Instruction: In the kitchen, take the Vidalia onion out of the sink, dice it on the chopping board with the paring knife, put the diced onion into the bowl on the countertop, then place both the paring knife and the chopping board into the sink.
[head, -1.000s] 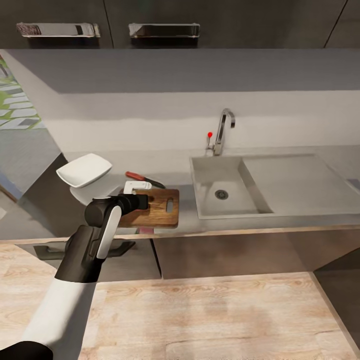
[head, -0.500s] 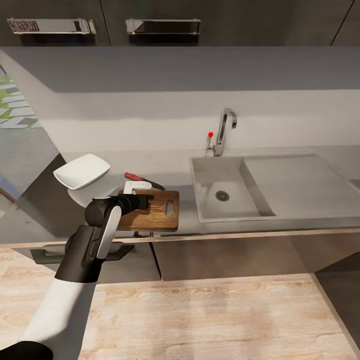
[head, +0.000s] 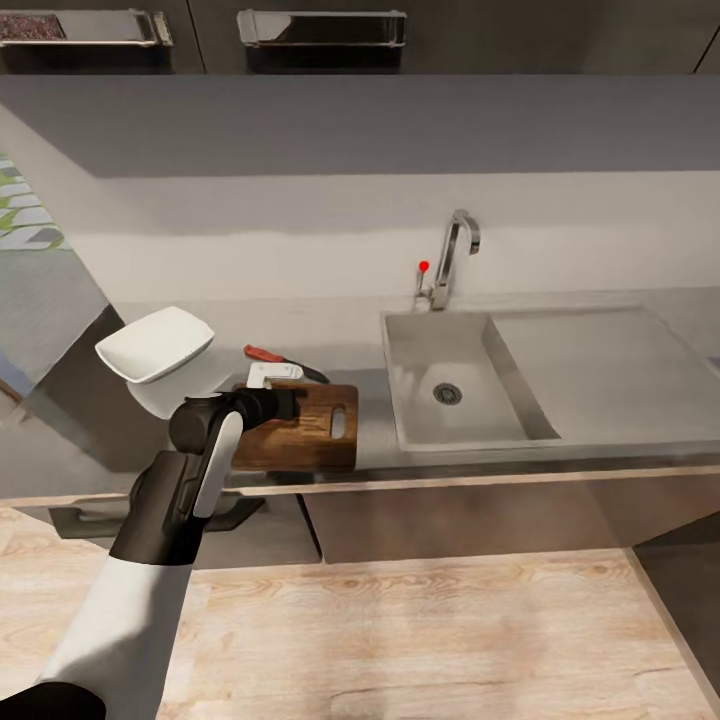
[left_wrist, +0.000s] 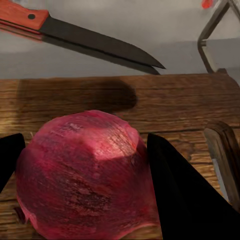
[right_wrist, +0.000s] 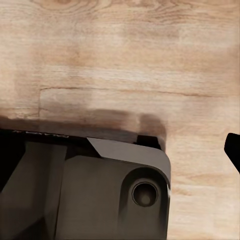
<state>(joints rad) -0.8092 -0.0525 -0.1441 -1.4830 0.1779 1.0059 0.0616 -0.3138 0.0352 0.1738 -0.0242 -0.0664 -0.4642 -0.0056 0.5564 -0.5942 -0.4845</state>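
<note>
Sitting empty, bowl (head: 155, 343); sink (head: 440, 385) basin bare; onion (left_wrist: 87, 175) on board (head: 300, 425).

Sink (head: 455, 375) basin open, tap (head: 452, 255) behind, knife (head: 283, 361) beyond board (head: 305, 425)

Across the middle of my head view runs the countertop (head: 380, 425), carrying the chopping board (head: 305, 430), paring knife (head: 280, 358), bowl (head: 155, 343) and the inset sink (head: 455, 385).

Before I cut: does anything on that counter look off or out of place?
The bowl looks fine: it is upright, with its rim level. But the onion between the left gripper fingers over the chopping board is dark red. The paring knife lies flat beside the board.
</note>
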